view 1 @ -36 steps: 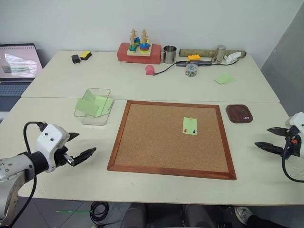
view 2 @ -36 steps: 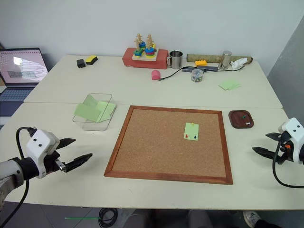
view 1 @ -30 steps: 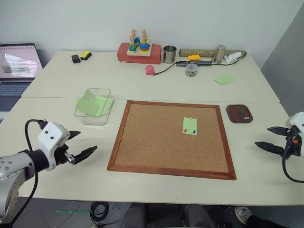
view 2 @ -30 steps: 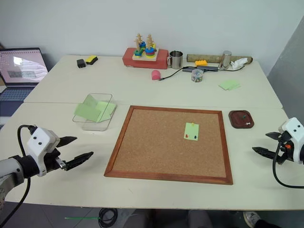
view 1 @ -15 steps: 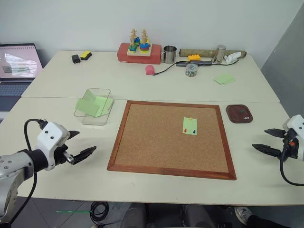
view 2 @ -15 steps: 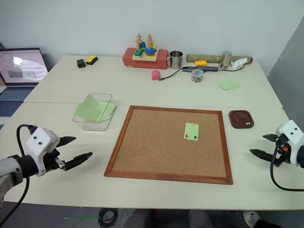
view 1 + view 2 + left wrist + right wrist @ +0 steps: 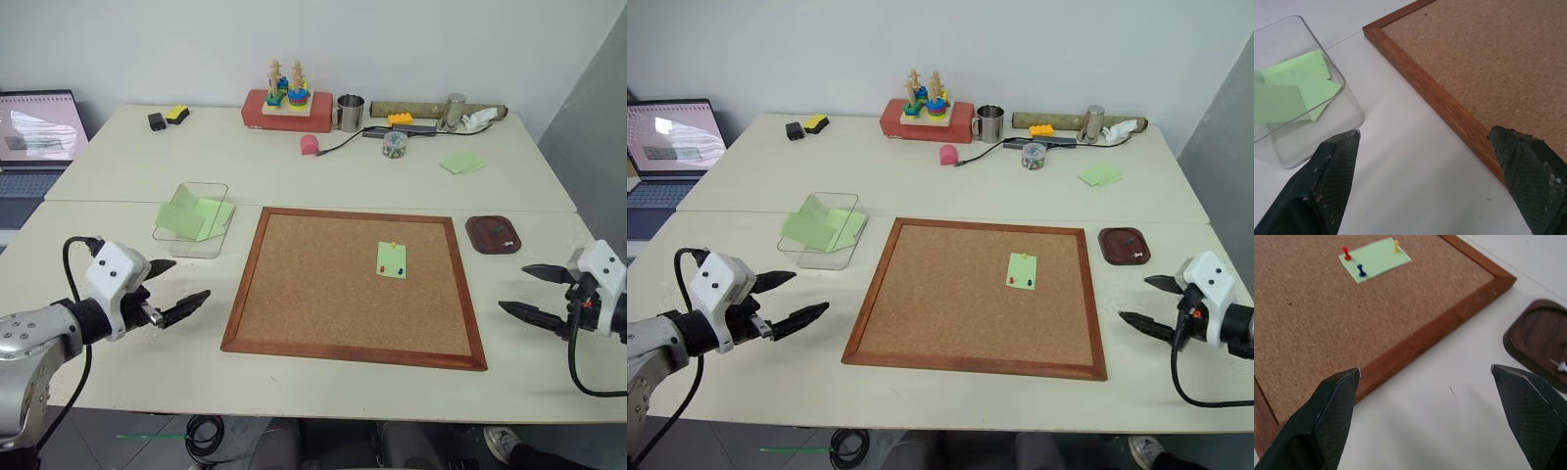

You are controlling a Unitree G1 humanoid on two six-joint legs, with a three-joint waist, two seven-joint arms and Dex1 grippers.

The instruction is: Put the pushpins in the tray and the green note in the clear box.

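The green note [image 7: 391, 259] sits centre-right, pinned by pushpins [image 7: 1361, 270] (three); both end effectors, left [image 7: 179, 290] and right [image 7: 530, 291], gape wide, empty.

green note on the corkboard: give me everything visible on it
The green note is a small pale green paper slip, slightly taller than wide, lying flat on the corkboard, right of its middle. Three pushpins stand in it: a yellow pin near its far edge, a red pin and a blue pin near its near edge. It looks uncreased and square with the frame. Neither gripper touches it; the right gripper hangs open off the board's right side.
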